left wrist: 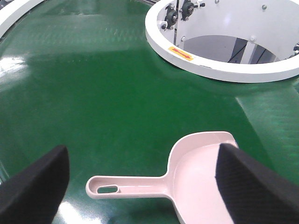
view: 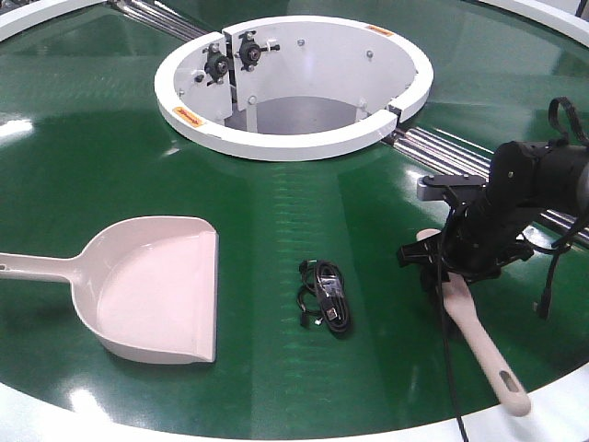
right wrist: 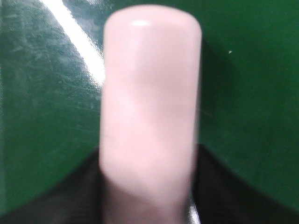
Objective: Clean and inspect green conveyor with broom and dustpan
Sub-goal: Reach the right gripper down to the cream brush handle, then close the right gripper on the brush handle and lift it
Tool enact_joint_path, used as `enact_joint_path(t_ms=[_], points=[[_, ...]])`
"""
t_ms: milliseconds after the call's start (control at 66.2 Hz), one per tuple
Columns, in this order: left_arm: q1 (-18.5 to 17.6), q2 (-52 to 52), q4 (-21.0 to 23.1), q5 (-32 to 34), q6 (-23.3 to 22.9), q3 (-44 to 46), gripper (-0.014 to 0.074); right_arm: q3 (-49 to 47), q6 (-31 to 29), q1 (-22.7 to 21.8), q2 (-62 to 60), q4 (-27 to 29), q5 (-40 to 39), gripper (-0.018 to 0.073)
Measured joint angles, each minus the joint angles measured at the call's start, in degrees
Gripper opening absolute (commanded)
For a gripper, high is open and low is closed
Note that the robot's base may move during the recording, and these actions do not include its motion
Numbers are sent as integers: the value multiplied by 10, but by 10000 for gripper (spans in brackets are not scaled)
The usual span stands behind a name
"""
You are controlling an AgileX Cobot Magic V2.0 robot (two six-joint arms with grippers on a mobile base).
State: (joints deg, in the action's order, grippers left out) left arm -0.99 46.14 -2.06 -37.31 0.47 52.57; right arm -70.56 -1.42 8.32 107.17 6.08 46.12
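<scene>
The pale pink dustpan (view: 156, 290) lies flat on the green conveyor (view: 110, 138) at the front left, its handle pointing left. My left gripper (left wrist: 140, 168) hangs open above that handle, its black fingers (left wrist: 42, 182) spread wide and touching nothing; the dustpan (left wrist: 201, 182) shows between them. At the right, my right gripper (view: 433, 267) is shut on the broom (view: 479, 345) near its head end, and the handle runs toward the front rim. In the right wrist view the broom (right wrist: 149, 93) fills the space between the jaws (right wrist: 149, 186). Its bristles are hidden.
A black coiled cable bundle (view: 327, 295) lies on the belt between dustpan and broom. The white hub opening (view: 294, 83) sits at the back centre, with metal rollers (view: 451, 152) running from it to the right. The white outer rim (view: 552, 405) borders the front.
</scene>
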Motion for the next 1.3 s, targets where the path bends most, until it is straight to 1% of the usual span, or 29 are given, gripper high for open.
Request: enact_joint_path(t_ms=[15, 136, 211, 392, 483, 679, 860, 1102, 1298], points=[[0, 0, 0, 0, 0, 0, 592, -1, 0, 0, 0, 0, 2, -18], [0, 0, 0, 0, 0, 0, 592, -17, 0, 0, 0, 0, 32, -10], [0, 0, 0, 0, 0, 0, 592, -40, 0, 0, 0, -1, 66, -9], [0, 0, 0, -5, 0, 0, 592, -111, -15, 0, 0, -4, 195, -8], [0, 0, 0, -6, 0, 0, 592, -134, -24, 0, 0, -9, 228, -8], [0, 0, 0, -8, 0, 0, 592, -139, -17, 0, -23, -13, 237, -8], [0, 0, 0, -19, 0, 0, 592, -138, -12, 0, -69, -13, 239, -8], [0, 0, 0, -26, 0, 0, 592, -81, -11, 0, -159, -8, 247, -7], [0, 0, 0, -26, 0, 0, 592, -75, -10, 0, -175, -12, 250, -6]])
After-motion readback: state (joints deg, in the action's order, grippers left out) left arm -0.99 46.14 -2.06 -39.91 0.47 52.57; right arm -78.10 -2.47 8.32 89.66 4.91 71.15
